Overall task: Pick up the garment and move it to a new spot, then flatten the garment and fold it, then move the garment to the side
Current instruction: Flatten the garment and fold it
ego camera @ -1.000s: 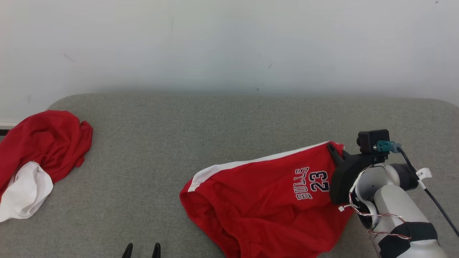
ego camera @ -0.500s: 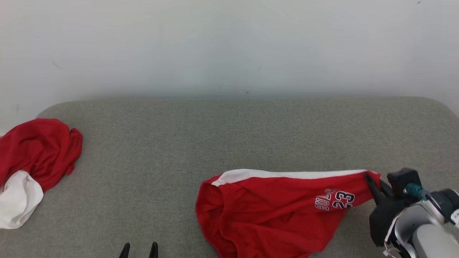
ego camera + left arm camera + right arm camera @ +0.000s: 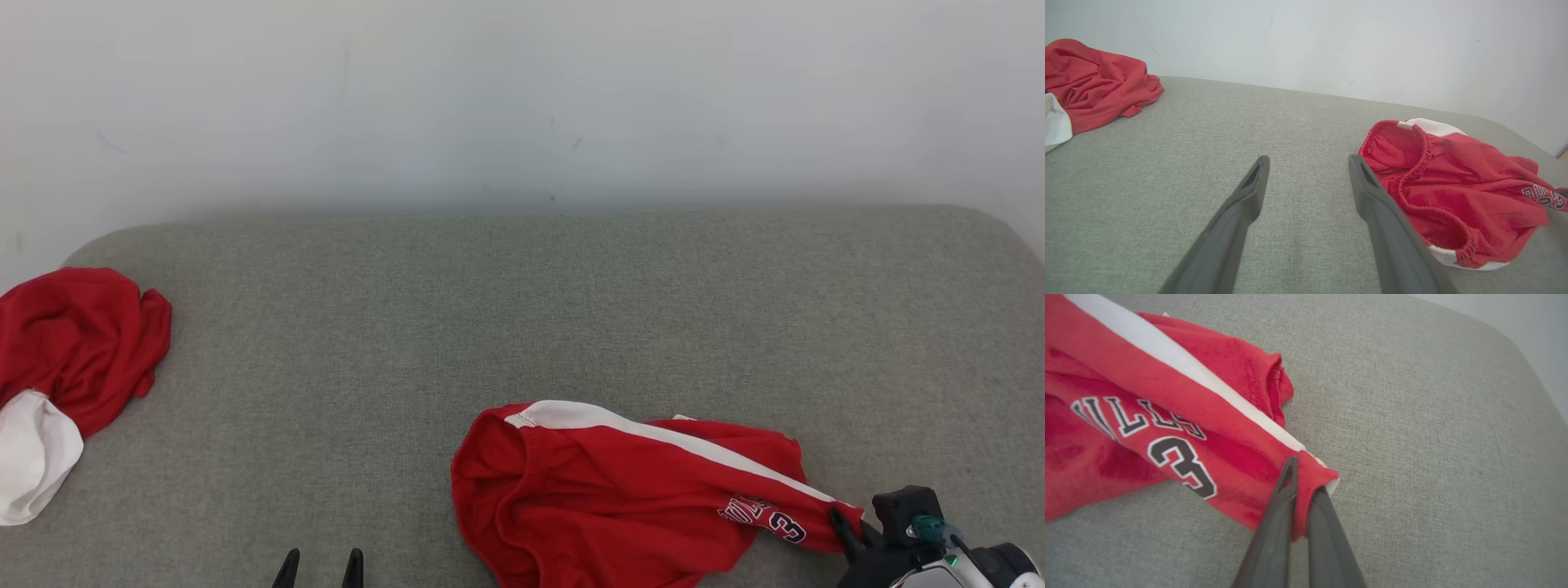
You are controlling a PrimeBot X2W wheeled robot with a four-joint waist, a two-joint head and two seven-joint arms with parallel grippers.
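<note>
Currently, garment (image 3: pixel 620 498): red shorts with a white side stripe and dark "BULLS" lettering, its number partly folded under. The elastic waistband gapes at the left end. I see it rumpled on the near right of the grey cushion (image 3: pixel 522 310).
Right gripper (image 3: pixel 1306 477): clamped on the leg hem at the stripe's end, cloth bunched between its fingers.
Left gripper (image 3: pixel 1308 161): spread wide, holding nothing, near the waistband.
Other cloth (image 3: pixel 73 351): red-and-white heap, far left, well apart.
</note>
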